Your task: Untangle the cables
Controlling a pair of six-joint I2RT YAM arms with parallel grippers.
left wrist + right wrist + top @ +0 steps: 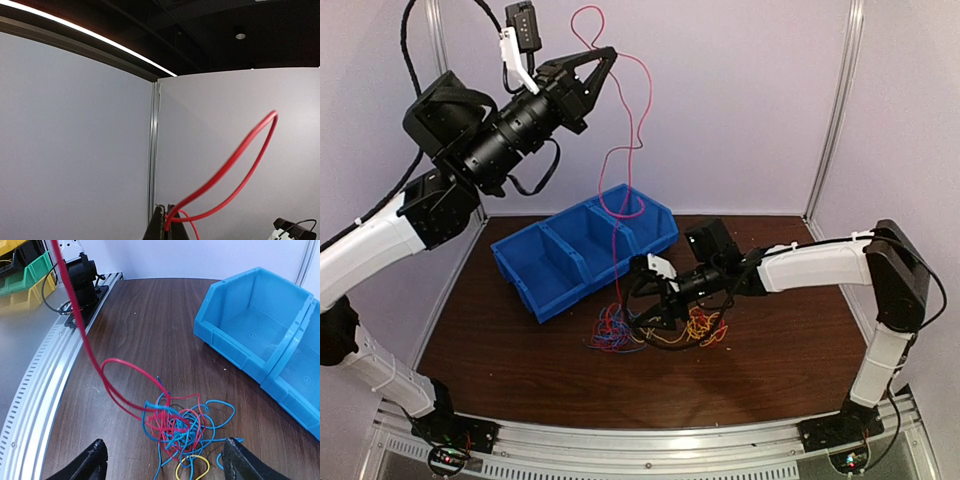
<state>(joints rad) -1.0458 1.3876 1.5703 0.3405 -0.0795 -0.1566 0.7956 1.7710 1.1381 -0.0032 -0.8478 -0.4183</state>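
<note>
Right hand (167, 456) agape over cables (180, 426), unobstructed wrist-side

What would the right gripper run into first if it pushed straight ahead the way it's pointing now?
The tangle of wires, lying on the table just ahead of the open right gripper. The table likely follows, though depth is hard to judge.

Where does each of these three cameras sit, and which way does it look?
Top external: high behind the robot, looking down on the table; both arms and bases show.
Left wrist: on the raised left arm, facing the white walls; its shut left tool pinches a red cable.
Right wrist: low over the table, facing the cable tangle and blue bin; open right tool frames the bottom.
Shared: all three show that red cable.
</note>
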